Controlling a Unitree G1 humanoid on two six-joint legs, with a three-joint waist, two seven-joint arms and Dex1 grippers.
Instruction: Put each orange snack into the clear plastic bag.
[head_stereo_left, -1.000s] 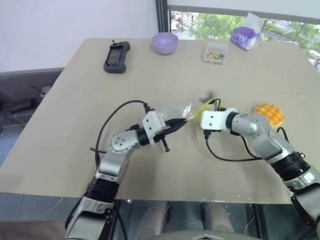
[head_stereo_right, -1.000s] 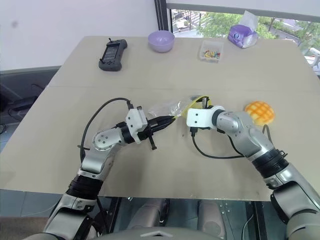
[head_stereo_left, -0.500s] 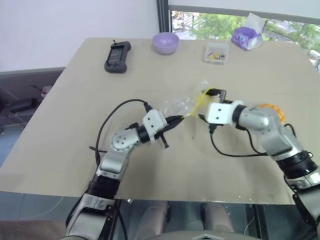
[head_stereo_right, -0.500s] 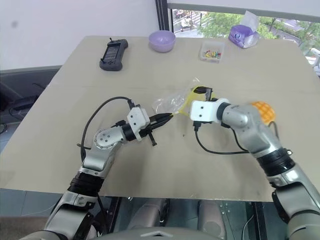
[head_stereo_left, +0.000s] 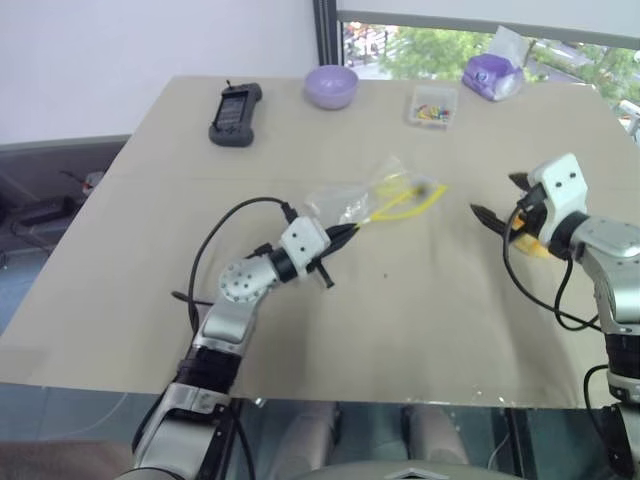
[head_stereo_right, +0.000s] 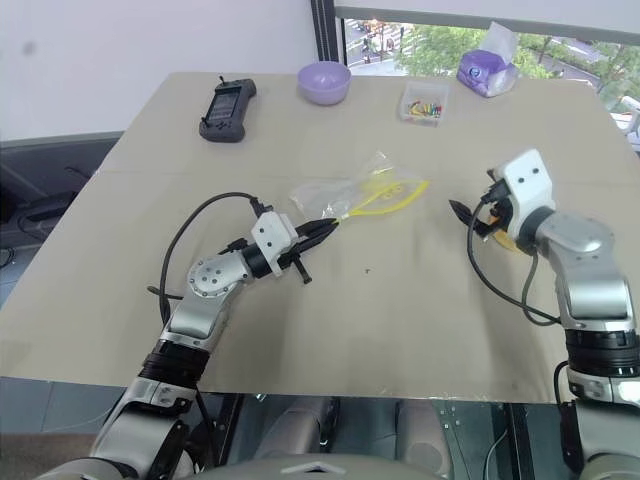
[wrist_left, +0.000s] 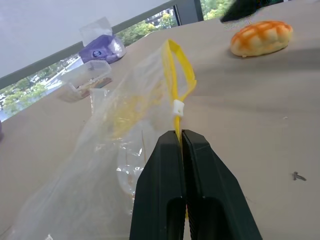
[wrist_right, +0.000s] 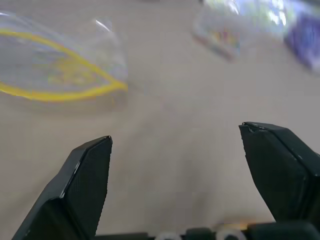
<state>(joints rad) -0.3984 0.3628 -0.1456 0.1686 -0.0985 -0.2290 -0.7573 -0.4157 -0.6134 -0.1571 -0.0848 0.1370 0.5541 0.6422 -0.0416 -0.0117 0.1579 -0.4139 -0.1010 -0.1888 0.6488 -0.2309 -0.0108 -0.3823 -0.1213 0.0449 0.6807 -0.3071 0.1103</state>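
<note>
My left pincer (wrist_left: 181, 137) pinches the bag (head_stereo_left: 372, 197) by its yellow strip; my right pincer (head_stereo_right: 478, 214) is spread beside the bun (wrist_left: 261, 38) at 3 o'clock. The 1-sided hold may let the mouth sag.

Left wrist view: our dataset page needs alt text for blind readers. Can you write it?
The left gripper, shut, pinches the yellow zip strip of the clear plastic bag lying on the table. Beyond the bag's mouth sits the orange snack, apart from it.
</note>
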